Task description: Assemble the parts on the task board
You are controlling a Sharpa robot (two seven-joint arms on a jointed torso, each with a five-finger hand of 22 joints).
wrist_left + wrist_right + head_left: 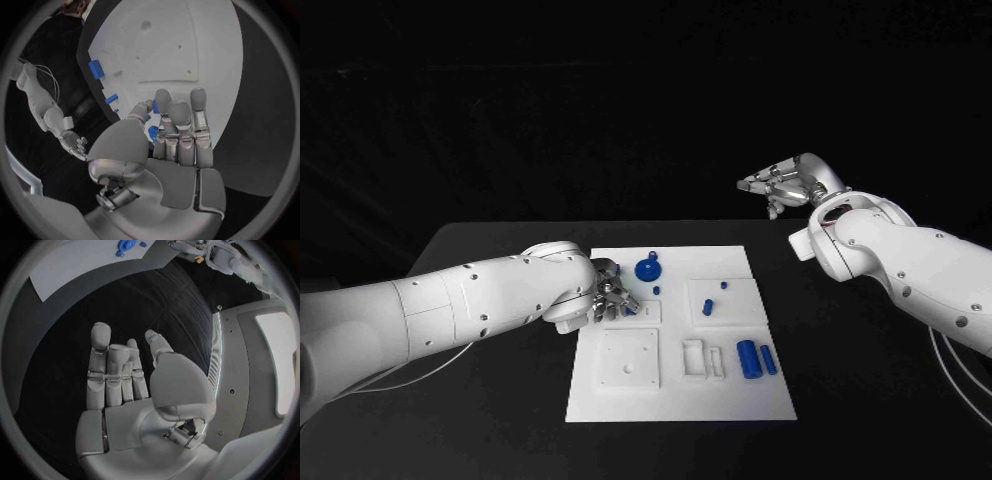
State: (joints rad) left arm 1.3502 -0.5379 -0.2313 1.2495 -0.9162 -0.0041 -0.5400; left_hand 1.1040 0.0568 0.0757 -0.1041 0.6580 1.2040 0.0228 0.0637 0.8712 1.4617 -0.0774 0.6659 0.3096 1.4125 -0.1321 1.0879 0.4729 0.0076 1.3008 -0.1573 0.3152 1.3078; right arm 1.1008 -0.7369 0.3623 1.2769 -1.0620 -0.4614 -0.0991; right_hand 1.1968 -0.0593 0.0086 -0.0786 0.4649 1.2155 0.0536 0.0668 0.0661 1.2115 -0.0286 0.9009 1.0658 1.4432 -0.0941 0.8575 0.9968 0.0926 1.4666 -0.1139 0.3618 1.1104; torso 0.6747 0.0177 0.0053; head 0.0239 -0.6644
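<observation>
Pinching a small blue part (152,132) between thumb and fingers at the task board's (733,395) left edge, the left hand (606,303) seems poised to seat it. Beyond the far right corner, the right hand (786,187) hangs spread and empty, clear of the work.

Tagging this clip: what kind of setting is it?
Looks like a robot lab test bench, not a production line: a black table against a dark backdrop, a white task board with small blue parts, and two white arms, the left robot hand over the board.
</observation>
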